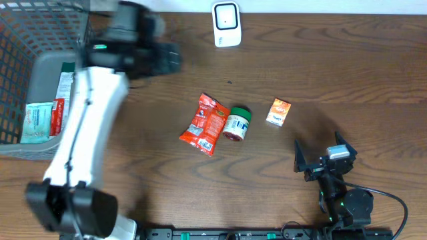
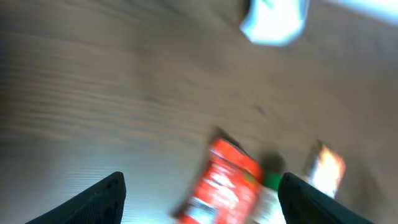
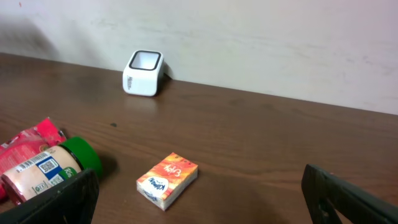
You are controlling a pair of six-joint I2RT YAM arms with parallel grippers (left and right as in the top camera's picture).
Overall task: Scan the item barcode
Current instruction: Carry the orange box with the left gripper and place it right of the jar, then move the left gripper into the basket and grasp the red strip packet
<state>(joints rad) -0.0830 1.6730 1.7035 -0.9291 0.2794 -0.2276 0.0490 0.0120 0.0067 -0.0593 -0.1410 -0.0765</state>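
Desk: L jaws open, empty, upper left; R jaws open, lower right. Pouch and jar touch mid-frame: grabbing either may shove the other; jar could roll. Scanner top ctr. Box right of jar: barcode face unseen, scan may fail.

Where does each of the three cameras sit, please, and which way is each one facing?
Overhead: above the table, looking straight down; left arm and right arm both show.
Left wrist: on the left arm, blurred, tilted down across the table toward the red packet; its open jaws frame the bottom corners.
Right wrist: on the right arm, low, facing the back wall; open jaws at the bottom corners.
Shared: all three show the white scanner, red packet and small orange box.
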